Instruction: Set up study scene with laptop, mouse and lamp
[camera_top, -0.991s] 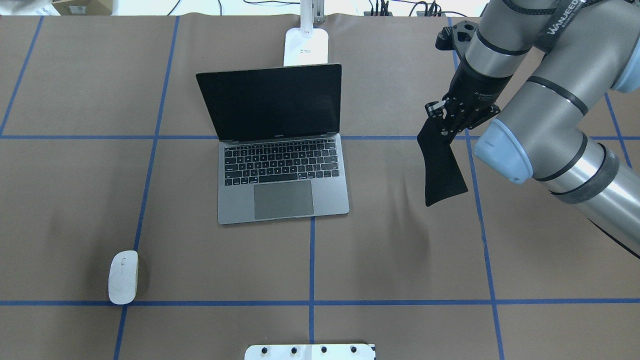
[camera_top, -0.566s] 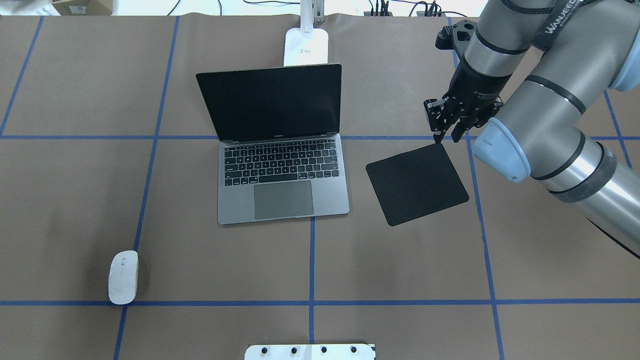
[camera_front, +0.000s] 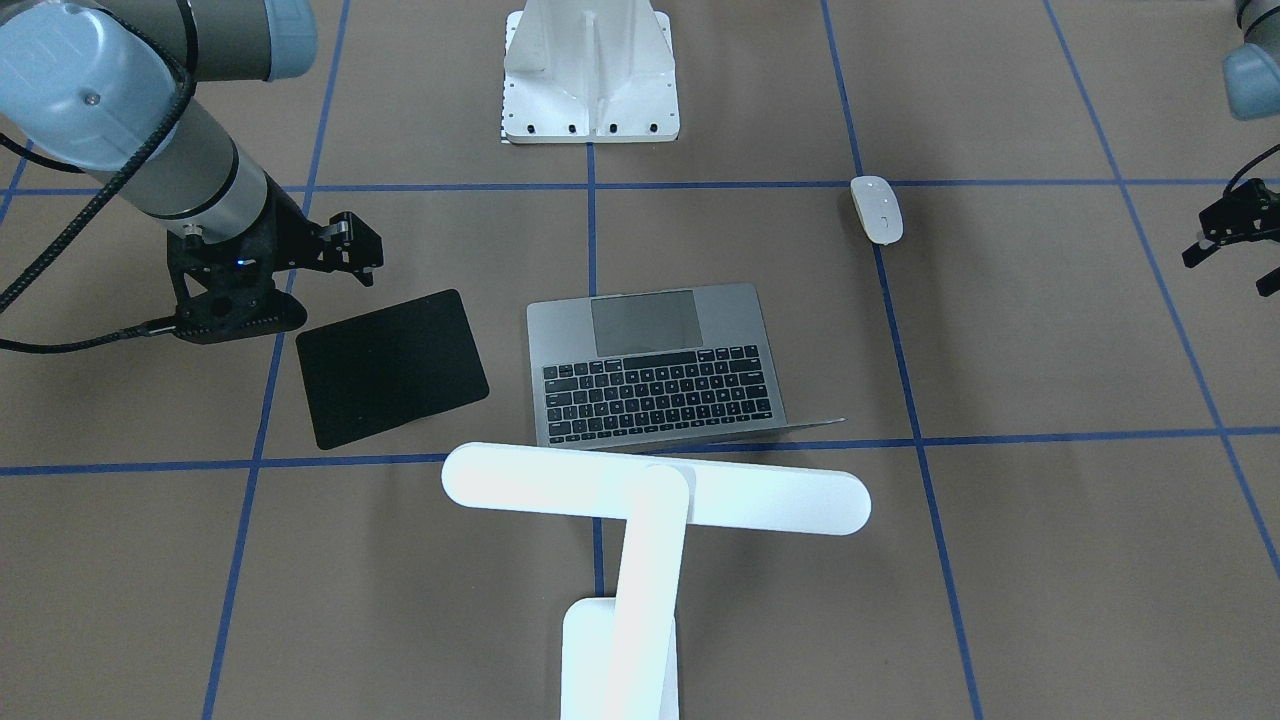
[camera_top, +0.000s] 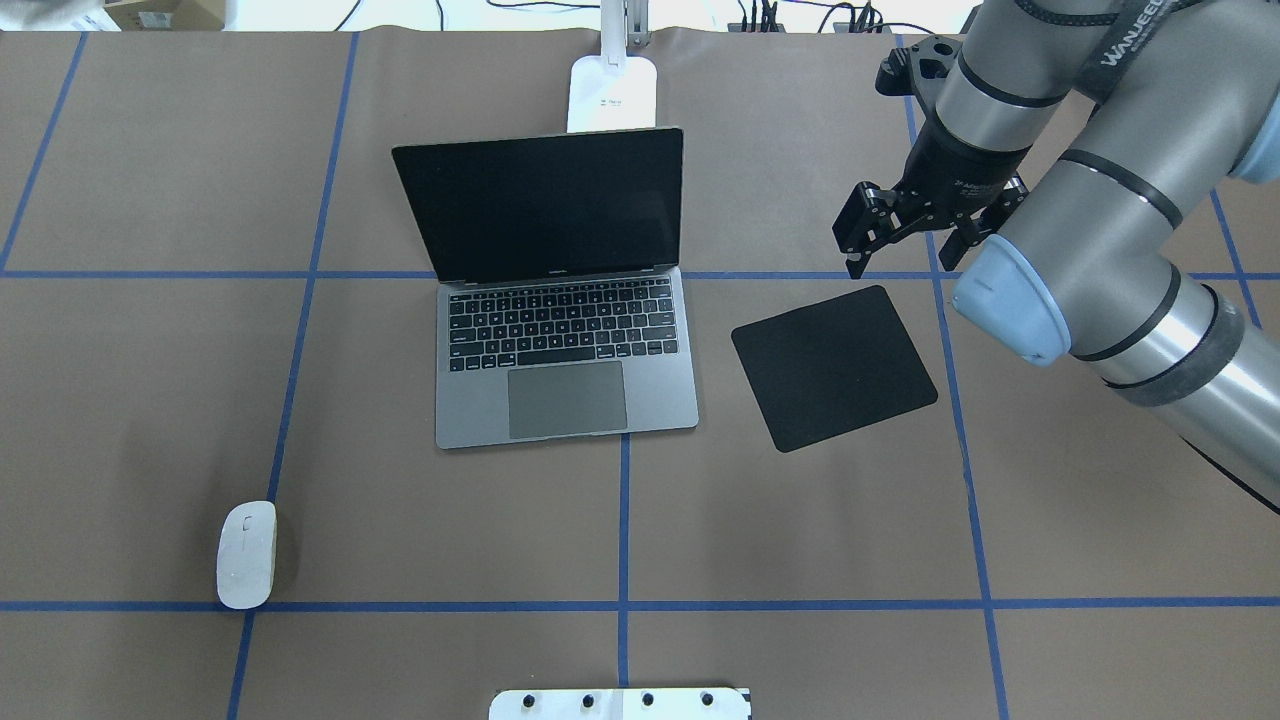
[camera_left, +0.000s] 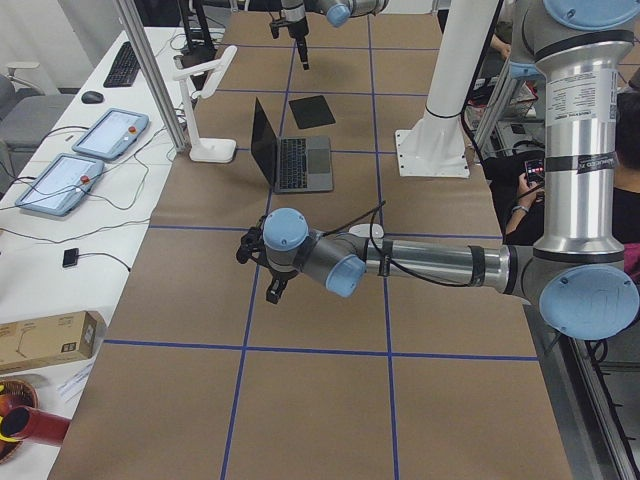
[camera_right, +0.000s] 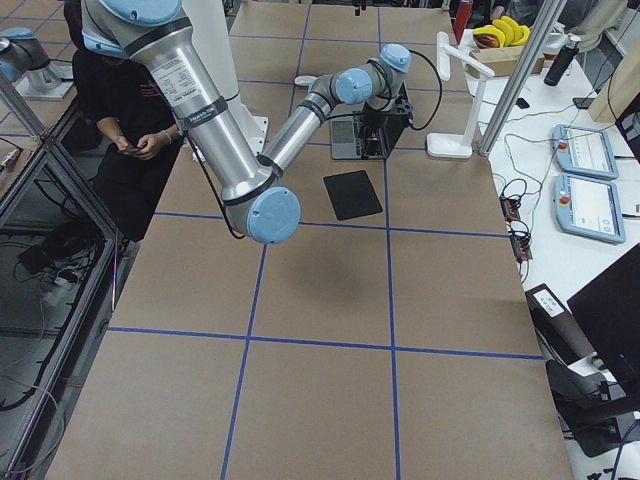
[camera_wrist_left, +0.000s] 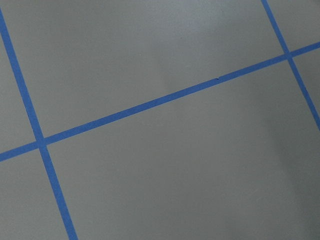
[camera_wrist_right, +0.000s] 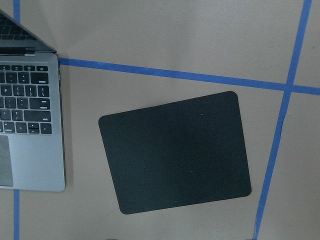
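Observation:
The grey laptop (camera_top: 566, 400) stands open mid-table, its keys (camera_front: 660, 392) facing the robot. Behind it is the white T-shaped lamp (camera_front: 655, 490), whose base (camera_top: 612, 92) sits at the far edge. The small white mouse (camera_top: 246, 555) lies alone at the near left, on the right in the front view (camera_front: 877, 209). My right gripper (camera_top: 905, 248) hangs open and empty just beyond the far corner of a black mat (camera_top: 833, 367). My left gripper (camera_front: 1232, 250) shows at the front view's right edge, open and empty, off to the mouse's left.
The black mat (camera_wrist_right: 175, 152) lies flat to the right of the laptop (camera_wrist_right: 30, 125), slightly skewed. A white bolted bracket (camera_front: 590, 70) stands at the near table edge. A person sits beside the table in the side views.
One second ago my right gripper held the black mat hanging by a corner. The mat now lies flat on the table, and the gripper has opened and pulled slightly back from it.

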